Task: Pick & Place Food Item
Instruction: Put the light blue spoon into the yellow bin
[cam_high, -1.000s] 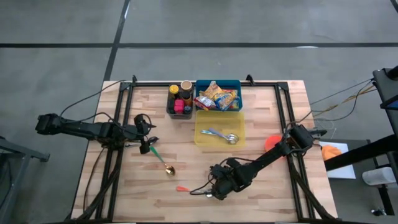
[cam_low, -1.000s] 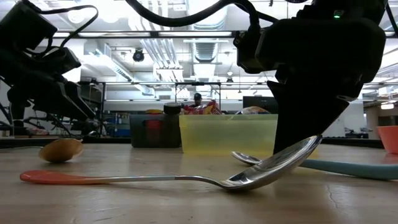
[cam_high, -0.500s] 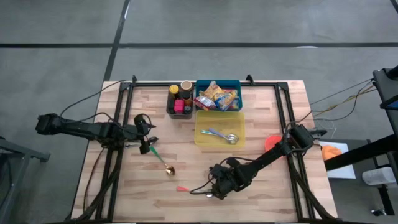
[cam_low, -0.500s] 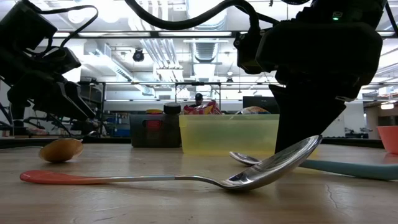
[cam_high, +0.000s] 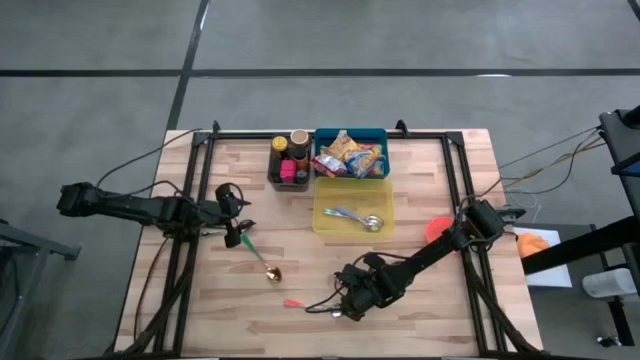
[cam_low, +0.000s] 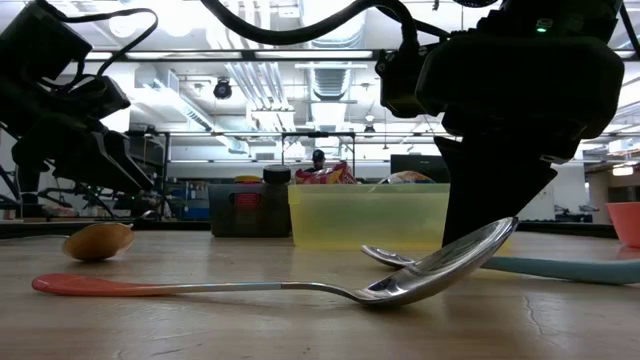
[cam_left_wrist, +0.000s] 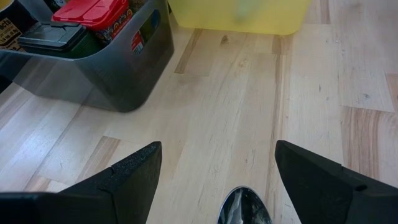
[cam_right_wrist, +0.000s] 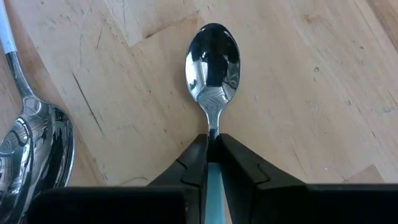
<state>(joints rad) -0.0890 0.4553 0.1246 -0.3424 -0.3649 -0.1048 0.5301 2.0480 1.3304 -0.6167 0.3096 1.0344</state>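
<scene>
My right gripper is down at the table's near middle, shut on a blue-handled spoon. A red-handled spoon lies on the table beside it, its bowl close to my fingers. My left gripper waits open at the table's left, beside a green-handled spoon with a gold bowl. Food packets sit in a blue bin at the far edge. My right gripper pinches the blue-handled spoon between its two fingers at the thin neck, where the metal stem meets the blue handle. The fingers come slanting down from above, along the spoon's length. The bowl and the blue handle lie low along the table.
A yellow bin holding spoons stands mid-table, with a grey bin of jars at the far edge beside the blue bin. An orange bowl sits at the right, near my right arm. Bare wood lies along the near edge.
The blue-handled spoon's bowl end has slid a little toward the table's left while my right gripper stays over it. The red-handled spoon and my left arm have kept still.
</scene>
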